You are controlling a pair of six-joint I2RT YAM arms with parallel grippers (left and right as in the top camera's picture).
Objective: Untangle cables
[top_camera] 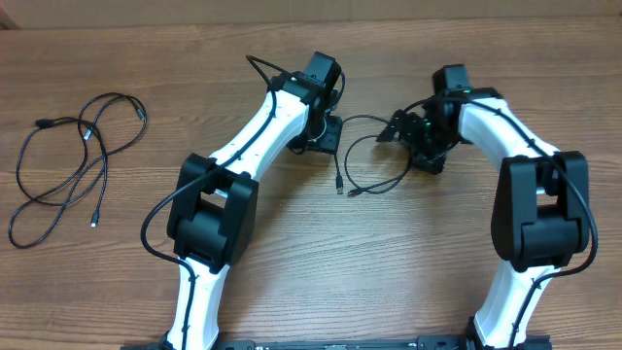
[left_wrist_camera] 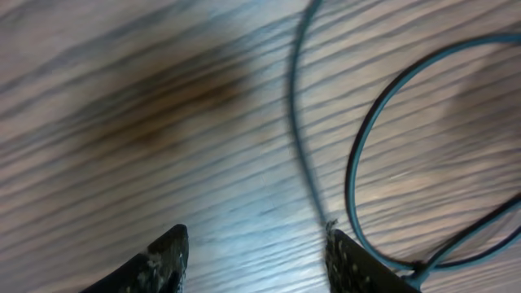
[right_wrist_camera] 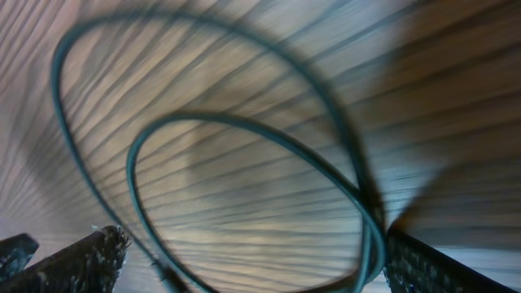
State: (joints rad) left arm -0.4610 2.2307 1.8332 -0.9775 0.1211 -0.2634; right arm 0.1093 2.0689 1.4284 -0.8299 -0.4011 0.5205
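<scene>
At far left we see a loose cable (top_camera: 101, 160) lying in slack, overlapping loops on the wooden table (top_camera: 292, 282), well apart from both arms; whether it is one cord or two crossing we cannot tell from above. Moving right, the left arm (top_camera: 258, 131) has its own tool in view from overhead. In the left wrist view the left gripper (left_wrist_camera: 254, 260) has its jaws apart with bare wood between them and a cord at the right-hand finger, gripping nothing, and the bottom edge cuts off both fingertips. A second cable (top_camera: 364, 117) lies between the two arms, its two plug ends near each other on the wood and its other stretch hidden under the dark tool of the right arm (top_camera: 496, 122). In the right wrist view the right gripper (right_wrist_camera: 252, 252) is spread wide; the blurred cord loops between the fingers, unclamped. The wood grain is smeared in both wrist views. A pale brown strip (top_camera: 292, 10) runs along the table's far edge; what it is we cannot tell
</scene>
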